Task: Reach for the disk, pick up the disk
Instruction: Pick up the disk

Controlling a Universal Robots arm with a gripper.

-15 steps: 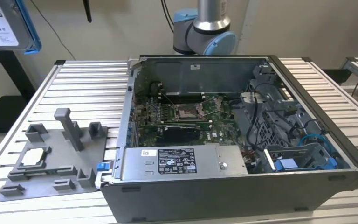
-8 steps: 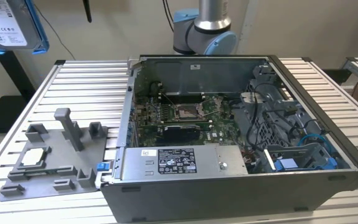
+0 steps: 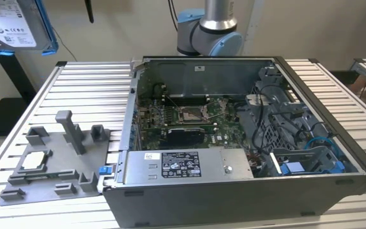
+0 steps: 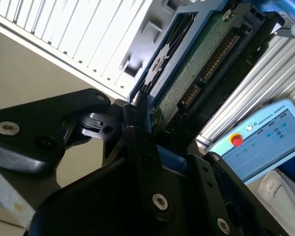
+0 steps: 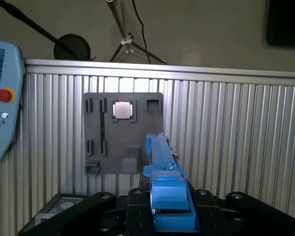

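The disk (image 3: 15,24), silver with a white label and a blue bracket, hangs in the air at the upper edge of the exterior view's left, well above the table. In the second wrist view its green circuit-board underside (image 4: 201,64) faces the camera, and my gripper (image 4: 157,132) is shut on its blue-framed edge. In the first wrist view the disk (image 5: 160,152) appears edge-on as a blue strip rising from between the black fingers of the gripper (image 5: 169,199).
An open computer case (image 3: 234,143) stands in the middle of the slatted metal table (image 3: 81,90). A grey fixture plate (image 3: 49,162) with a small square chip (image 5: 122,109) lies at the exterior view's left. A teach pendant (image 4: 265,137) rests beside the table.
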